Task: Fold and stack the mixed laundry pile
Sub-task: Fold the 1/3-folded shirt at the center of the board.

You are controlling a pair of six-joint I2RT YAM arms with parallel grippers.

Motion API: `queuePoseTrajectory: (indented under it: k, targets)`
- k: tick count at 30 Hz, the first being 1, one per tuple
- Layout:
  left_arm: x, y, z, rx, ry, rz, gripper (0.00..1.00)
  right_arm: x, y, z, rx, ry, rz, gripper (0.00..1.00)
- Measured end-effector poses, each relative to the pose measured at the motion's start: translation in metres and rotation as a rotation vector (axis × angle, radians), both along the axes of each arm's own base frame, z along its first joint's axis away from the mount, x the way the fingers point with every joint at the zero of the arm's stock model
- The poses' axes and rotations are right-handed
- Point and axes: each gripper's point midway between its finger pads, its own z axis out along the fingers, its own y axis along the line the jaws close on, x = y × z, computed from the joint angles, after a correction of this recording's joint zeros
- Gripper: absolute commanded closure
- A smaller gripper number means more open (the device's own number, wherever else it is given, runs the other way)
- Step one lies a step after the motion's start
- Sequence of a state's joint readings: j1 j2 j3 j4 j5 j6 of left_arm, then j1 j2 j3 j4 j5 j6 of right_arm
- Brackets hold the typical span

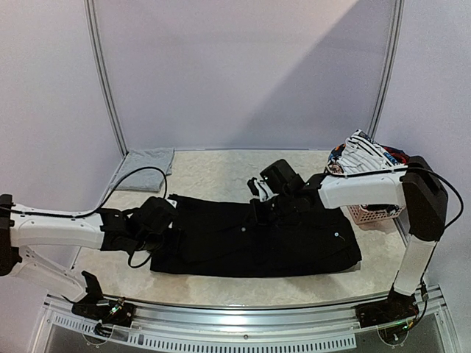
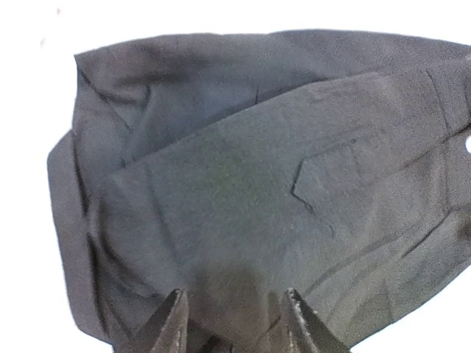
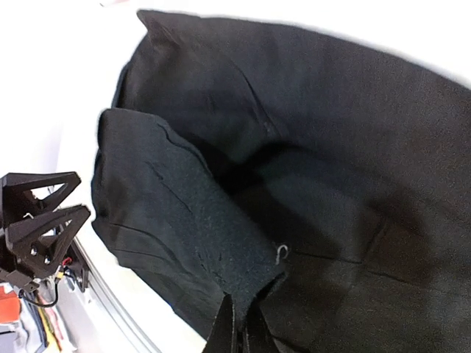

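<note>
Large black trousers lie spread flat across the middle of the table. My left gripper hovers at their left end; in the left wrist view it stands open over the dark cloth, with nothing pinched. My right gripper is at the trousers' far edge near the middle. In the right wrist view it is shut on a lifted fold of the black trousers. The rest of the mixed laundry pile, topped by a white black-striped piece, sits heaped at the far right.
A pink perforated basket under the heap stands at the table's right edge, behind my right arm. A folded light grey garment lies at the back left corner. The metal rail runs along the near edge.
</note>
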State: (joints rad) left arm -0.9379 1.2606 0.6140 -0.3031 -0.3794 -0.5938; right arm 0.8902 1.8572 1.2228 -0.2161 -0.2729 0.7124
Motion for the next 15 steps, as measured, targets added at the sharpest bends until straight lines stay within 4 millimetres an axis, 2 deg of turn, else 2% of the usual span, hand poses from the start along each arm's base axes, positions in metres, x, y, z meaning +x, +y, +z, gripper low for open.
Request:
queuePoseTrajectory:
  k: [6, 9, 15]
  targets:
    - [0.005, 0.007, 0.046, -0.048, -0.097, 0.021, 0.34, 0.017, -0.005, 0.049, -0.044, -0.113, -0.018, 1.0]
    - [0.006, 0.012, 0.062, -0.064, -0.139, 0.034, 0.29, 0.024, -0.016, 0.066, -0.091, -0.166, -0.044, 1.0]
    - [0.007, 0.019, 0.071, -0.051, -0.168, 0.045, 0.28, 0.032, -0.052, 0.09, -0.196, -0.248, -0.116, 1.0]
